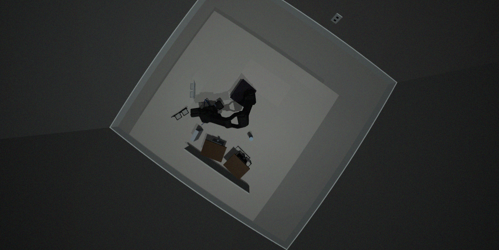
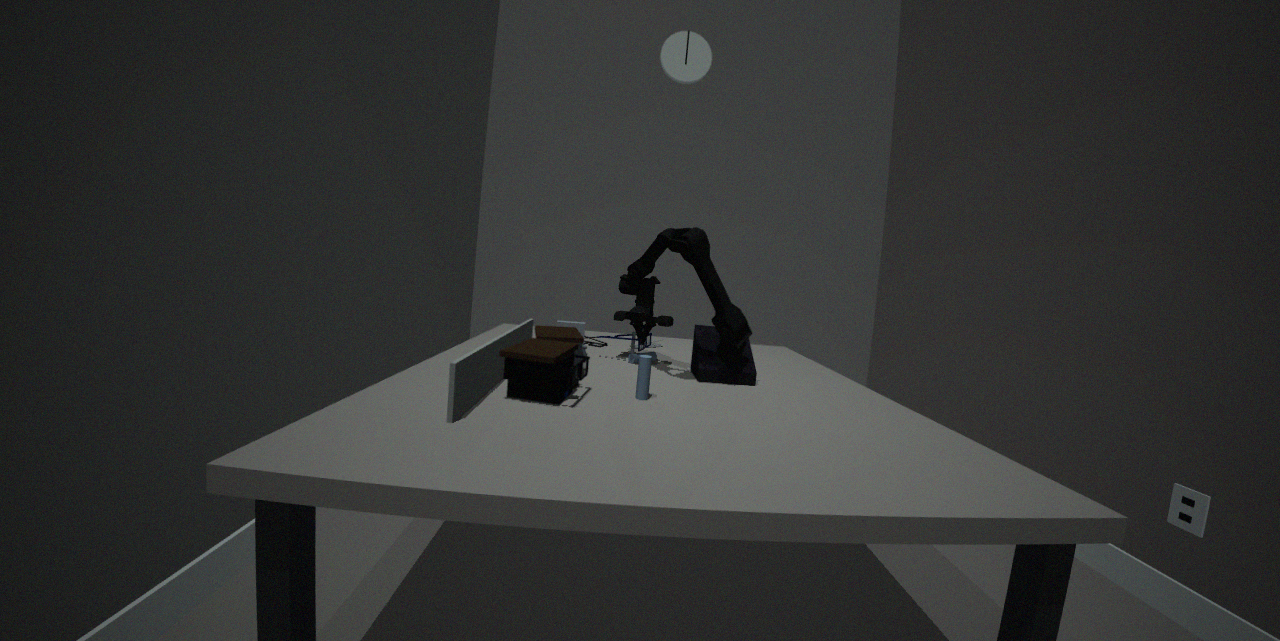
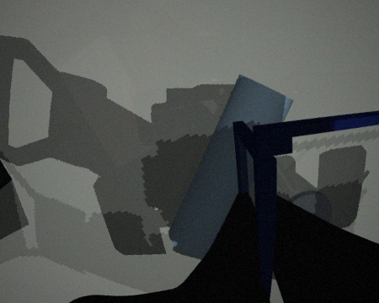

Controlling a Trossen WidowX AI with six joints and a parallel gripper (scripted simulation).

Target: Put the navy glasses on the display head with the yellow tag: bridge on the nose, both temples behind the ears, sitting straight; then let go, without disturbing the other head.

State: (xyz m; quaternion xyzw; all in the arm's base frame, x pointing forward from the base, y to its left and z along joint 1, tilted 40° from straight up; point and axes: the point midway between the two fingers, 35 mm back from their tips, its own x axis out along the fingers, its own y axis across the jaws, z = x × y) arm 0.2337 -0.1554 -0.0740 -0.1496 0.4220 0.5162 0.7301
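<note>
My gripper [image 1: 206, 109] [image 2: 641, 343] [image 3: 252, 201] points down and is shut on the navy glasses [image 1: 206, 100] [image 3: 316, 126]. In the wrist view they stick up from between the fingertips, with one long bar running off to the right. In the exterior view they hang low over the table. Two dark display heads with brown tops stand apart from the gripper: one head [image 1: 213, 150] [image 2: 559, 333] is farther back in the exterior view, the other head [image 1: 237, 166] [image 2: 539, 375] is nearer and has dark frames at its front. I cannot make out a yellow tag.
A blue-grey cylinder [image 3: 210, 185] is below the fingers. Another pale cylinder [image 1: 250, 138] [image 2: 643, 379] stands upright. Black glasses [image 1: 186, 108] and pale glasses [image 1: 194, 89] lie on the table. A pale block [image 1: 195, 134] is near the heads. A long panel [image 2: 483, 370] stands behind the heads.
</note>
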